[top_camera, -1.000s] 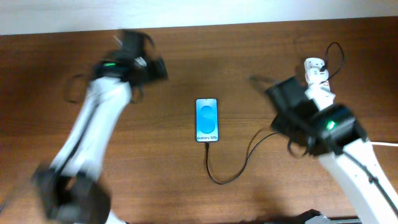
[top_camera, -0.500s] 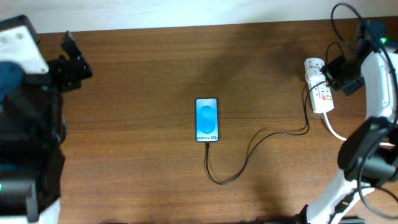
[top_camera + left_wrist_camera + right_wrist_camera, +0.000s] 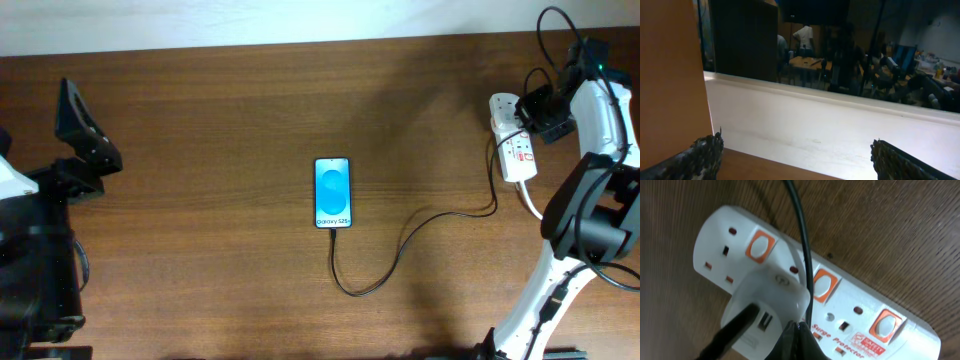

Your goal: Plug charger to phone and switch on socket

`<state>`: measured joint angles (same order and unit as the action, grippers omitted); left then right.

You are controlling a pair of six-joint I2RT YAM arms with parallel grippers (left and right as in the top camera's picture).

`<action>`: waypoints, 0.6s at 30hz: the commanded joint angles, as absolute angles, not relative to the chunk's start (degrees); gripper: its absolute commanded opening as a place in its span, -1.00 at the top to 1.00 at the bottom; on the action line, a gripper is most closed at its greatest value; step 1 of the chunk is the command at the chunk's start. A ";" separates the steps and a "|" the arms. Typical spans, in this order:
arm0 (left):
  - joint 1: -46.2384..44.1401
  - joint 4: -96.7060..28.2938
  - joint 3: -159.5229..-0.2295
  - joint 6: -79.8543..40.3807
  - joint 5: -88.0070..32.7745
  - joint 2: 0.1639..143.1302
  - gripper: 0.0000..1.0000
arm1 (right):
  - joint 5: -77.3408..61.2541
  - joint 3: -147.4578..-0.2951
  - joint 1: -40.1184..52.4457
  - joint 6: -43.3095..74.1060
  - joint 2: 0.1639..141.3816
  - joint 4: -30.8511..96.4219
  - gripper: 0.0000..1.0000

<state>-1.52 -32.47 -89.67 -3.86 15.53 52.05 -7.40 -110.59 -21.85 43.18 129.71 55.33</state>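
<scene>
The phone (image 3: 332, 192) lies flat mid-table with its blue screen lit. The charger, a thin black cable (image 3: 400, 245), runs from the phone's lower end in a loop to the right, up to the white socket (image 3: 512, 150). My right gripper (image 3: 533, 108) is over the socket's far end. In the right wrist view its tips (image 3: 799, 330) are shut, just above the socket (image 3: 850, 307), between the white adapter (image 3: 765, 297) and the middle red switch (image 3: 822, 286); the charger cable (image 3: 802, 240) passes beside them. My left gripper (image 3: 82, 145) is raised at the far left, open and empty (image 3: 797, 160).
A thicker white cable (image 3: 532, 205) leaves the socket's near end toward my right arm's base. The white wall (image 3: 840, 130) runs along the table's far edge. My left arm's raised wrist and forearm fill the lower left corner.
My left arm has pulled back from the table's middle left to the far left edge. My right arm has swung from near the cable up to the socket and settled over it.
</scene>
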 commanded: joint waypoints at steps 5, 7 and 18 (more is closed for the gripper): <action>-1.32 -32.08 -88.95 -2.96 16.29 51.72 -0.99 | -6.87 -111.66 -22.92 44.03 132.29 53.91 0.92; -1.32 -32.12 -88.95 -2.94 16.32 51.72 -0.99 | -6.92 -111.66 -22.94 44.03 132.40 53.71 0.91; -1.32 -32.12 -88.95 -2.94 16.32 51.72 -0.99 | -7.11 -111.44 -22.37 44.03 135.41 54.24 0.92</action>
